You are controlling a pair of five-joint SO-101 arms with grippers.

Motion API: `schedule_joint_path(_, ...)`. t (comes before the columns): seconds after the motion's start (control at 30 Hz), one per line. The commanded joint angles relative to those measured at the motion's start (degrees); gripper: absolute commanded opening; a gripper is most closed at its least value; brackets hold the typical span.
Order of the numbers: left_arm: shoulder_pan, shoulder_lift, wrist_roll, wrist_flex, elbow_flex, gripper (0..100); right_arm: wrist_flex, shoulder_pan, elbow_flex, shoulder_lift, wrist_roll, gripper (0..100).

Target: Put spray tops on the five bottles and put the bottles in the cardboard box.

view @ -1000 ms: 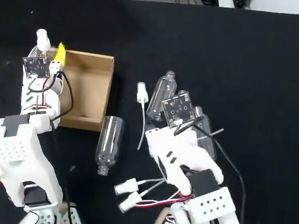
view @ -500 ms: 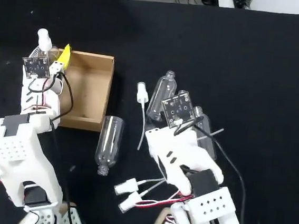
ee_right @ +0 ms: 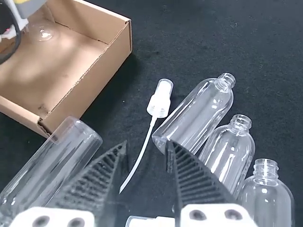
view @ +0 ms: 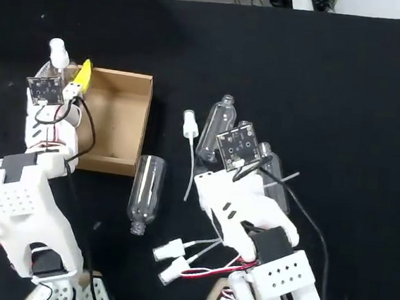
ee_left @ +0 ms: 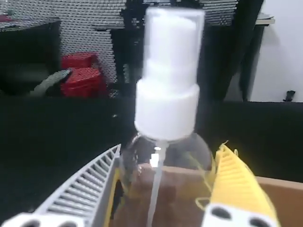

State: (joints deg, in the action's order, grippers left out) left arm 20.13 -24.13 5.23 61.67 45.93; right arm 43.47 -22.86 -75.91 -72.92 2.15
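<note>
1. My left tool (ee_left: 169,150) is opening around a clear capped bottle (ee_left: 165,158). The grey finger is on one side of its shoulder and the yellow finger on the other, and the white spray top (ee_left: 168,90) sits upright on its neck.
2. From the high view, that bottle is at the far left corner of the cardboard box (view: 144,127), with the spray top (view: 55,52) poking up past the box rim. The right wrist view shows the bottle's base (ee_right: 43,31) low inside the box (I cannot tell if it touches the floor).
3. My right tool (ee_right: 146,146) hangs over the black desk (view: 332,99) with a narrow gap between its fingers, gripping nothing.
4. A loose spray top (ee_right: 159,100) lies on the desk just beyond that tool, its dip tube running under the gap.
5. Three open bottles (ee_right: 199,118) lie side by side next to it, necks pointing away from the arm.
6. A fourth open bottle (view: 145,191) lies just outside the box's near right corner.
7. Two more spray tops (view: 169,249) lie near the right arm's base.
</note>
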Motion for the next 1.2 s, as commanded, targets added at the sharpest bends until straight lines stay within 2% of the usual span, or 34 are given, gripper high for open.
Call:
schedule_joint_path(0.0, 1.1, 3.7, 0.1, 1.1, -0.7, 29, -1.6, 1.5, 0.7, -1.7, -0.3, 10.3)
schedule_joint_path(0.2, 0.3, 10.3, 0.3, 0.7, 3.3, 29, -1.6, 1.5, 0.7, -1.7, -0.3, 10.3)
schedule_joint_path(0.6, 0.2, 12.2, 0.4, 0.8, 6.6, 29, -1.6, 1.5, 0.7, -1.7, -0.3, 10.3)
schedule_joint_path(1.17, 1.7, 33.0, 0.4, 0.7, 26.9, 29, -1.6, 1.5, 0.7, -1.7, -0.3, 10.3)
